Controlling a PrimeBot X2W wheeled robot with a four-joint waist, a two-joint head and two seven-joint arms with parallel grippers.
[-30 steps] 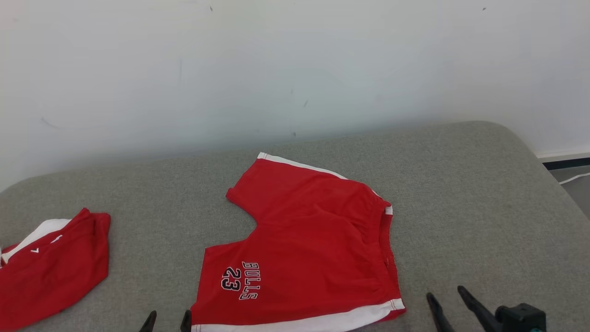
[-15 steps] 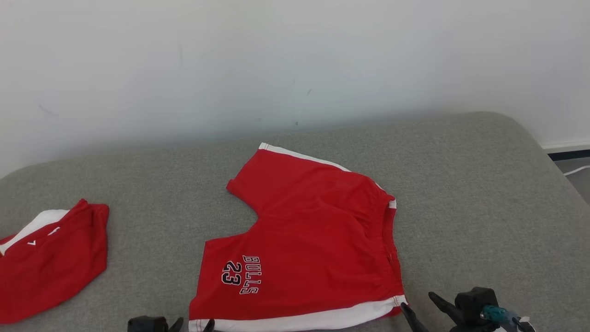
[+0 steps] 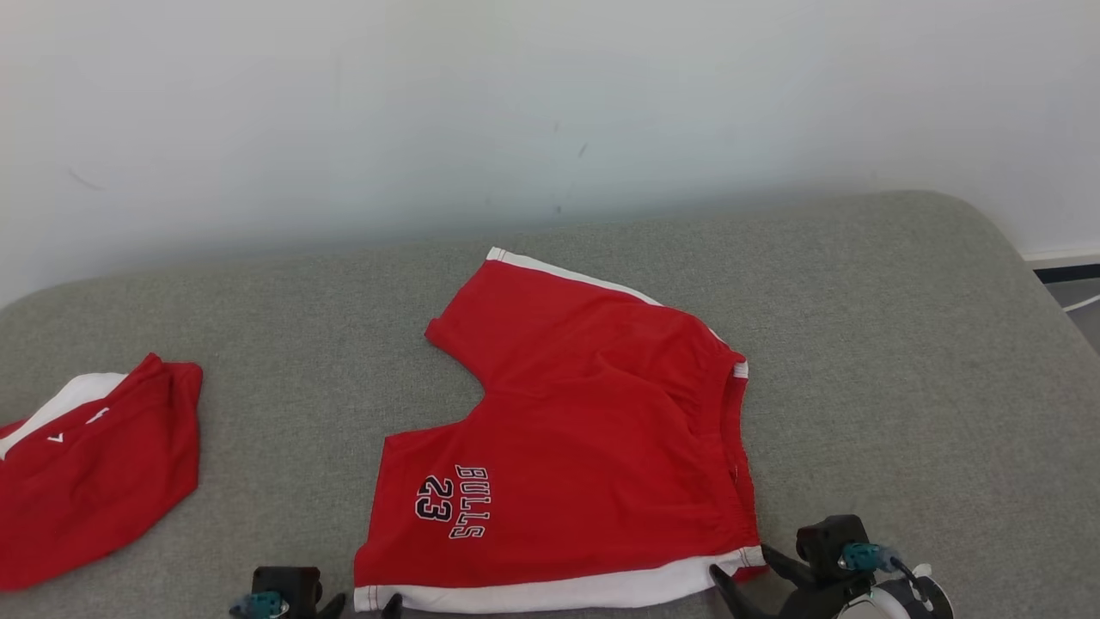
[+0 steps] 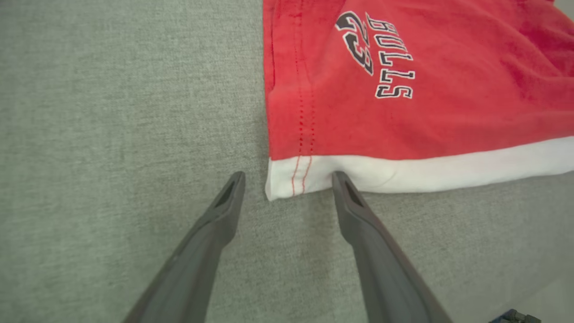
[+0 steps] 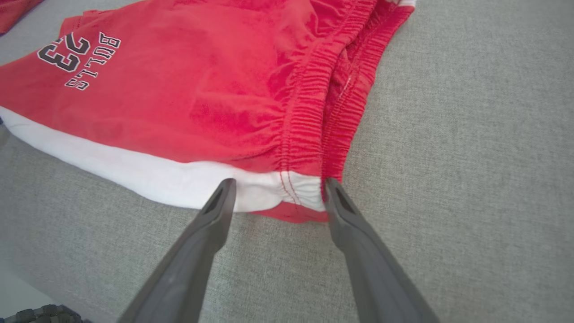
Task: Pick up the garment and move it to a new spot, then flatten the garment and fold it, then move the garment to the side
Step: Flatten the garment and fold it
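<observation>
The garment (image 3: 584, 430) is a pair of red shorts with a "BULLS 23" print and white side stripes, lying spread on the grey padded surface (image 3: 876, 361). My left gripper (image 3: 363, 603) stands open at the near left hem corner. In the left wrist view the white corner of the garment (image 4: 403, 112) lies between the left gripper (image 4: 288, 179) fingers. My right gripper (image 3: 743, 563) stands open at the near waistband corner. In the right wrist view the right gripper (image 5: 279, 184) straddles the white stripe end of the garment (image 5: 202, 103). Neither gripper holds cloth.
A second red and white garment (image 3: 94, 464) lies bunched at the left edge of the surface. A white wall (image 3: 550, 112) runs behind. The surface rounds off at the far right, with floor (image 3: 1078, 297) beyond.
The camera has tilted down, so the scene sits higher. My right gripper has moved left to the waistband corner, and my left gripper has come down to the hem corner.
</observation>
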